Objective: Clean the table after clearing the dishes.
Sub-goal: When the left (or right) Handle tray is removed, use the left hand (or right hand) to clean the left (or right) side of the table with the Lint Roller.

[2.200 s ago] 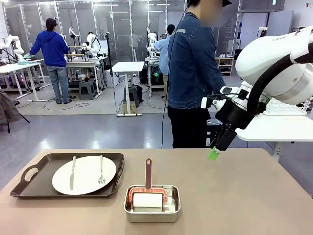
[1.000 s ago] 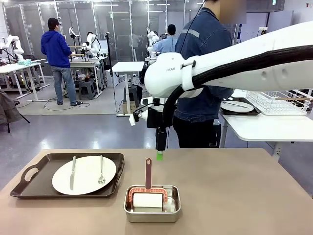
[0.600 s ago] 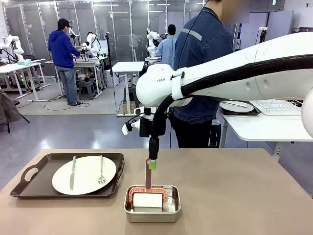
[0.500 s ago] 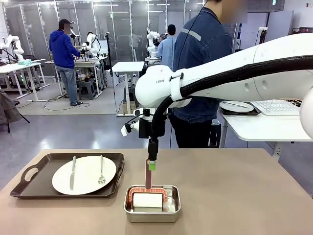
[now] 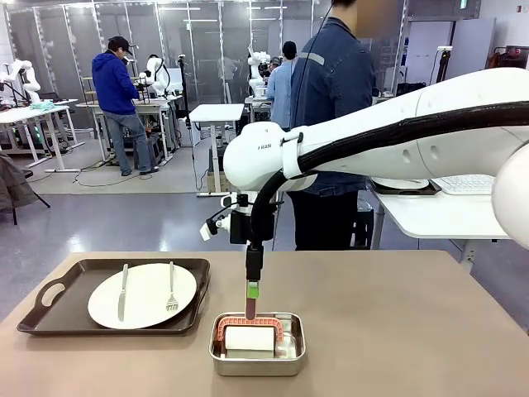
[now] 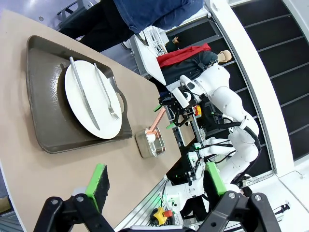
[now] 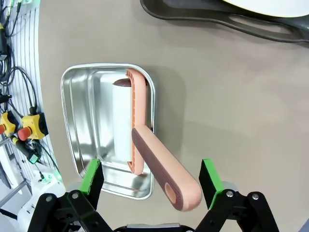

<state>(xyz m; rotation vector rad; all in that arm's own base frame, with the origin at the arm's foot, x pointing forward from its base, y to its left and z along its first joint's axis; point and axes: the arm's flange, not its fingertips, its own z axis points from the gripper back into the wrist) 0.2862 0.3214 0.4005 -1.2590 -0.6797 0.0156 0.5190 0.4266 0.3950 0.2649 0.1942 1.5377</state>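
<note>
The right gripper (image 7: 150, 178) stands wide open, its green pads (image 7: 91, 176) either side of the pink roller handle (image 7: 161, 166) without touching it. The roller (image 7: 120, 121) looks light and its handle stiff, so a squeeze across the upper handle should hold. It rests in a steel pan (image 7: 79, 116) on the worktop (image 7: 231, 106). The left gripper (image 6: 155, 183) hangs open, apart from the tray (image 6: 43, 111), whose plate (image 6: 98, 99) and loose cutlery (image 6: 84, 94) look fragile and slippery.
</note>
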